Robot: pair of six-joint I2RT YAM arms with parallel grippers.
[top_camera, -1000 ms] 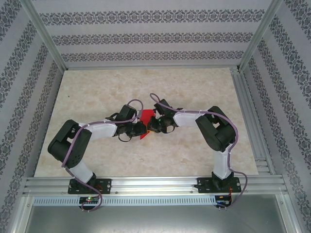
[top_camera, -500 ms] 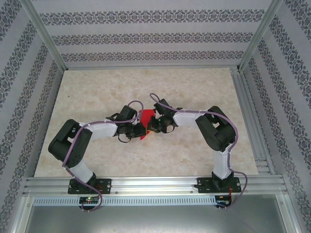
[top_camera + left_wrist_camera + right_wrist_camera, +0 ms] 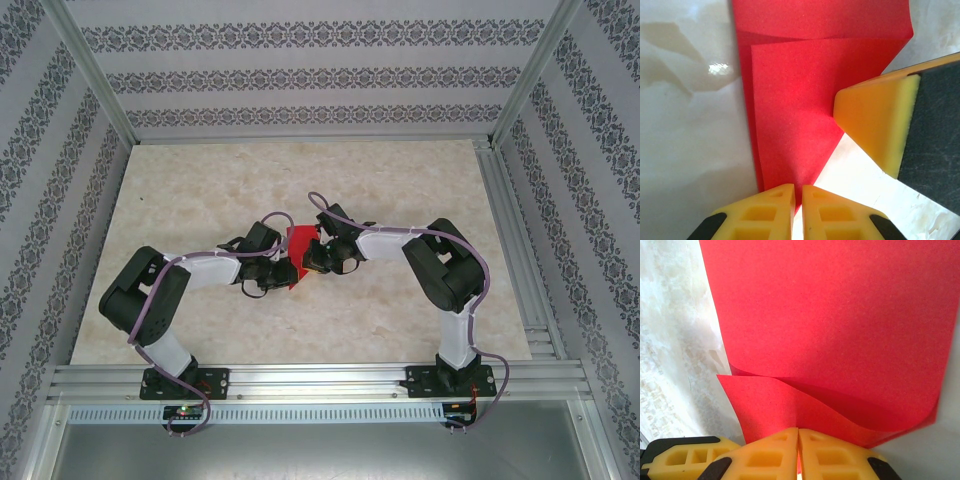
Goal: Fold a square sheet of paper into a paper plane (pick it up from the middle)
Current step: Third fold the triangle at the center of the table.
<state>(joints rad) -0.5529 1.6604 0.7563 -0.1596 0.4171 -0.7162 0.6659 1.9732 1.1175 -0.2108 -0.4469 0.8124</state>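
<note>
The red sheet of paper (image 3: pixel 296 252) is partly folded and held between our two claws, out over the middle of the counter (image 3: pixel 200 200). From the top camera it shows as a narrow red shape, with the left claw (image 3: pixel 281 272) on its left and the right claw (image 3: pixel 313 258) on its right, both close against it.

From the left wrist, the sheet (image 3: pixel 805 90) spreads away ahead of the left claw (image 3: pixel 797 202). One flap lies folded over another, and the paper narrows to a point that runs into the slit between the yellow fingers (image 3: pixel 772 212). These are drawn almost together, pinching that point. From the right of this claw one yellow finger (image 3: pixel 875 125) of the right claw reaches in, its tip touching the sheet's slanting edge.

From the right wrist, the sheet (image 3: pixel 830 315) stands broad ahead of the right claw (image 3: pixel 798 445). Its lower part curls back toward the claw in a soft bend – not a sharp crease – and the lower layer's edge goes in between the fingertips (image 3: pixel 772 450), which are pressed tight together with a sliver of red between them.

We cannot tell whether the paper touches the counter. Both arms bend inward to meet at the sheet – their bases sit on an aluminium rail (image 3: pixel 320 380), with patterned walls (image 3: pixel 300 80) beyond.
</note>
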